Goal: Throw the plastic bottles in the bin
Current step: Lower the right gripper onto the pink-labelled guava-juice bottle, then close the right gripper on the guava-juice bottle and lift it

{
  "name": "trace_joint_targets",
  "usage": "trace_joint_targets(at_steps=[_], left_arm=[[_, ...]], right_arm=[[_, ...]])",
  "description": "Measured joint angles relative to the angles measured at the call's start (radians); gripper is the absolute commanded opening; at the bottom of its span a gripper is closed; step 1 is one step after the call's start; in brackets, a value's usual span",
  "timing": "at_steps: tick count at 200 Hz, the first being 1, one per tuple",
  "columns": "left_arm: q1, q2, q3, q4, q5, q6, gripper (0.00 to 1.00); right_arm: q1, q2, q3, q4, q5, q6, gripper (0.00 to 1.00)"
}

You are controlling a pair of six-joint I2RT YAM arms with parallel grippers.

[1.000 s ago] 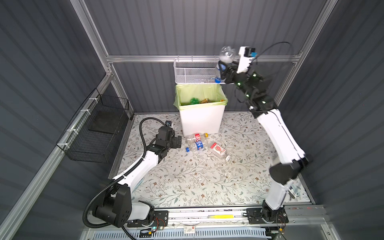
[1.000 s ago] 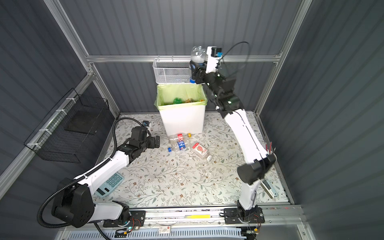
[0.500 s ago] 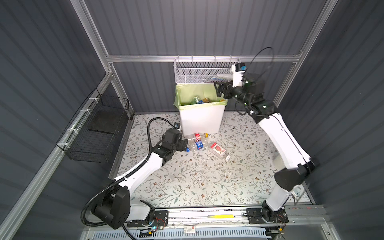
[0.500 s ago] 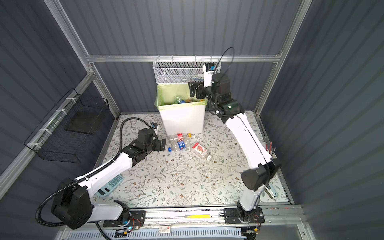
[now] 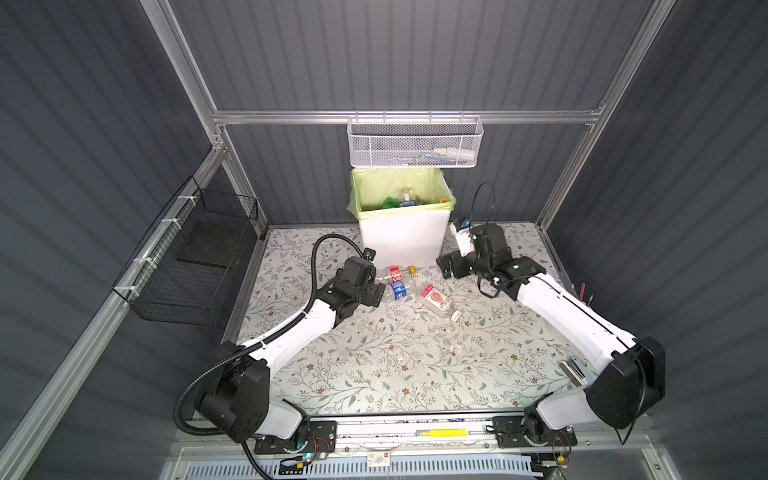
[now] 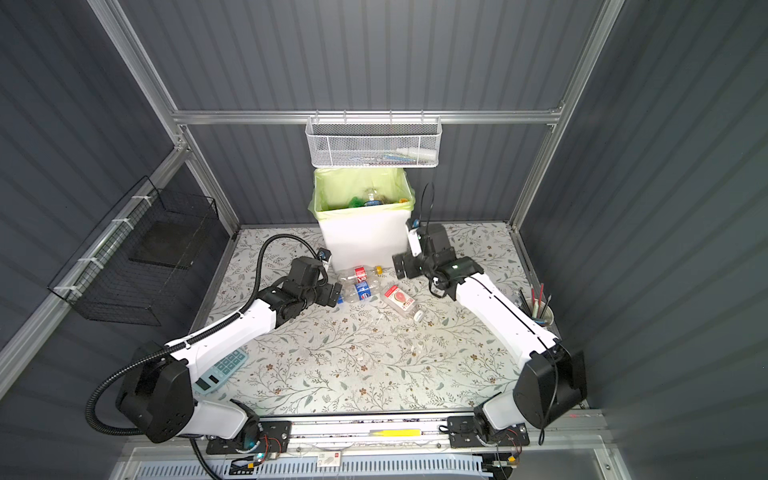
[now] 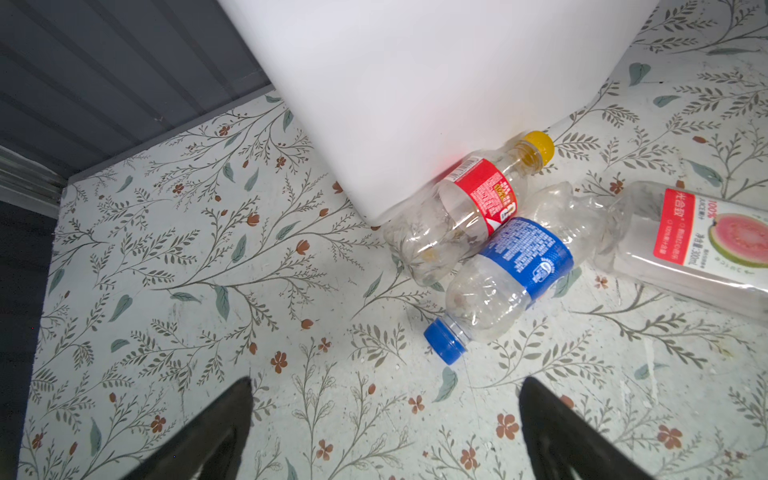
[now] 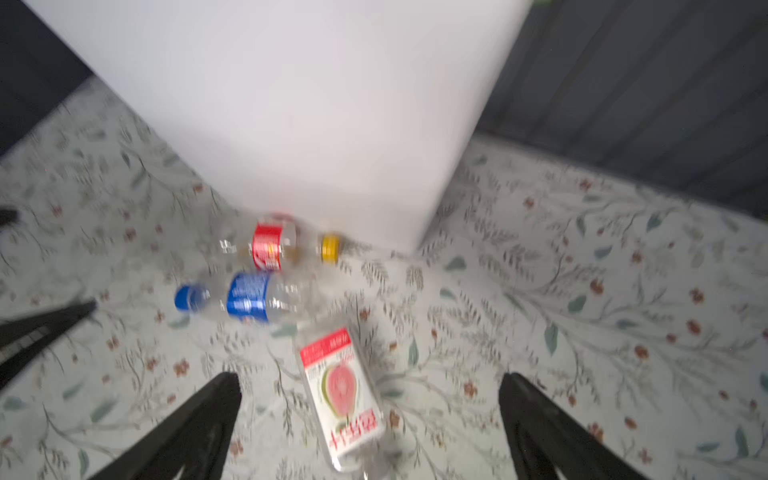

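Left end effector [image 7: 384, 390] spread wide, empty, near blue-label bottle [image 7: 511, 270], right end effector [image 8: 370, 382] apart, seemingly empty

bottles [image 7: 486, 299] — clear glossy plastic | bin [image 7: 415, 83] — smooth matt plastic | table cover [image 7: 166, 270] — probably matt cloth

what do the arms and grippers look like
Both arms are white shells with black joints and bases. The left arm carries a thick black corrugated hose; the right arm has a thin black cable looping above its wrist. The left gripper and right gripper each have two tapered black fingers.
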Motion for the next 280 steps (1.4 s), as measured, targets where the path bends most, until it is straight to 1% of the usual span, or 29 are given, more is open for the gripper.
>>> trace_joint_targets(at_steps=[20, 57, 89, 108, 144, 177, 227, 265, 280], left_arm=[[0.0, -0.005, -0.011, 0.011, -0.035, -0.021, 1.0], [0.0, -0.039, -0.057, 0.033, -0.092, -0.061, 1.0], [0.0, -0.068, -0.083, 0.046, -0.121, -0.082, 1.0], [0.0, -0.08, -0.099, 0.047, -0.134, -0.092, 1.0], [0.0, -0.087, -0.118, 0.047, -0.143, -0.102, 1.0], [0.0, -0.087, -0.118, 0.047, -0.145, -0.106, 1.0], [0.0, -0.087, -0.118, 0.046, -0.145, -0.106, 1.0], [0.0, -0.087, -0.118, 0.046, -0.144, -0.106, 1.0], [0.0, -0.085, -0.118, 0.046, -0.144, -0.106, 1.0]], right_arm=[[0.027, 0.024, -0.056, -0.039, -0.003, 0.001, 0.99], [0.057, 0.147, -0.044, -0.076, -0.016, -0.007, 0.99], [0.074, 0.284, 0.018, -0.123, -0.015, -0.036, 0.95], [0.077, 0.346, 0.061, -0.139, -0.01, -0.051, 0.95], [0.077, 0.412, 0.112, -0.155, 0.012, -0.08, 0.94], [0.077, 0.473, 0.163, -0.17, 0.026, -0.11, 0.91], [0.076, 0.539, 0.199, -0.196, 0.022, -0.146, 0.78], [0.076, 0.549, 0.207, -0.204, 0.01, -0.153, 0.63], [0.076, 0.545, 0.207, -0.206, 0.003, -0.156, 0.59]])
